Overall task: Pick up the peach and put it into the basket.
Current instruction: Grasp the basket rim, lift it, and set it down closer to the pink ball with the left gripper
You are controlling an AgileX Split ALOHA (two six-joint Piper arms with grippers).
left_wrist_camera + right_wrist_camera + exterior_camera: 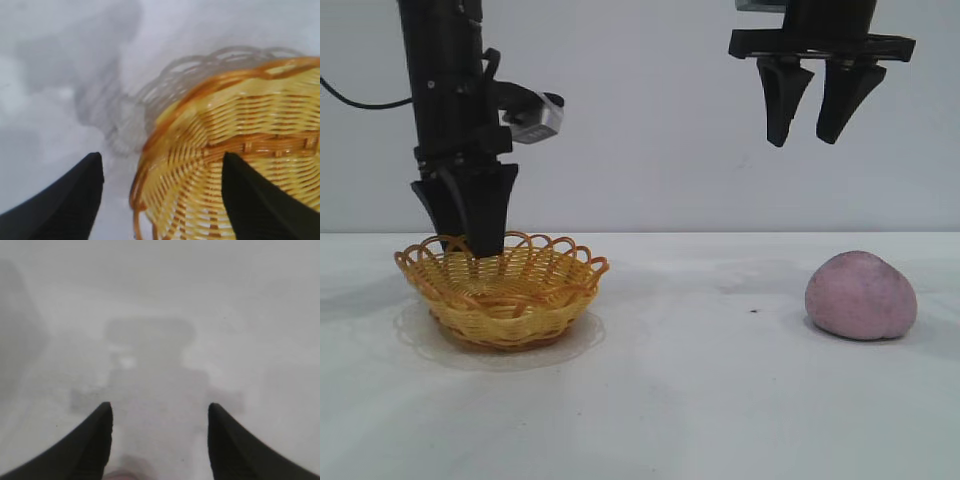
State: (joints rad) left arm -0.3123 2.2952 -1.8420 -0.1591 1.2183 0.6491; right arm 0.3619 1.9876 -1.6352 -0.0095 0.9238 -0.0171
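The pinkish-purple peach (pixel 860 297) rests on the white table at the right. High above it and a little to its left hangs my right gripper (pixel 804 140), open and empty; in its wrist view (pixel 160 406) only a pink sliver of the peach (pixel 127 473) shows. The yellow woven basket (pixel 505 295) with its orange looped rim stands at the left. My left gripper (pixel 480 245) is lowered onto the basket's far left rim. In the left wrist view it (pixel 162 157) is open astride the basket rim (pixel 150 145), one finger outside, one inside, neither touching.
The white table (pixel 700 400) runs between basket and peach, with a tiny dark speck (pixel 753 311) left of the peach. A plain grey wall stands behind.
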